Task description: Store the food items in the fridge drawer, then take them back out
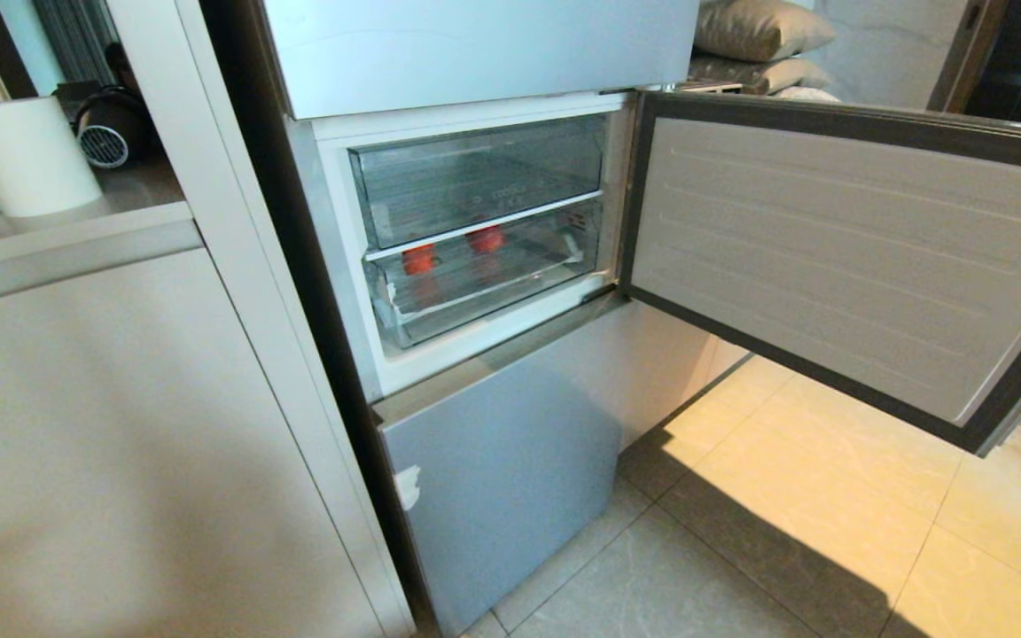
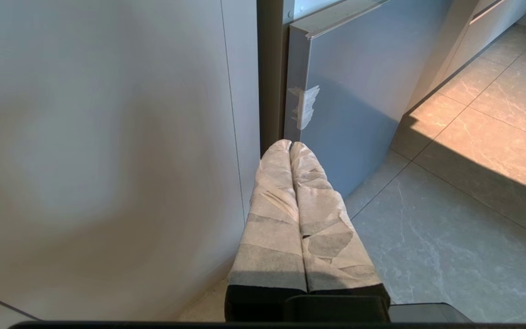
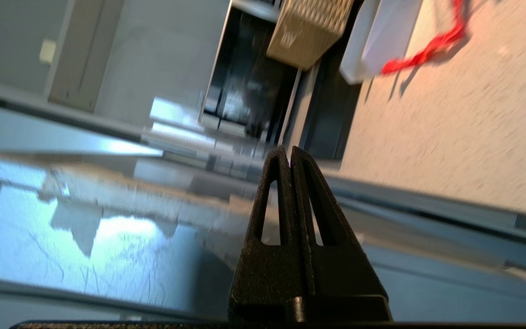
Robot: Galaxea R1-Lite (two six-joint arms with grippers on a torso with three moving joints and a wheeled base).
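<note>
Tiled kitchen floor (image 1: 785, 496) runs up to the fridge (image 1: 493, 461), whose middle door (image 1: 838, 266) hangs wide open to the right, giving access to the clear drawer (image 1: 484, 292) pushed in on the lower shelf. Both tomatoes (image 1: 419, 259) sit inside it, so storing looks done. Neither arm reaches in: the left gripper (image 2: 290, 146) hangs low by the bottom panel with wrapped fingers pressed together and empty, and the right gripper (image 3: 289, 153) is likewise closed on nothing.

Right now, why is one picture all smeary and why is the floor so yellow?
In the right wrist view the background is streaked with motion blur, while the shut right gripper stays sharp. In the head view warm light falls on the floor tiles, and a dark shadow lies under the open fridge door. In the left wrist view the cabinet looks soft and featureless.
</note>
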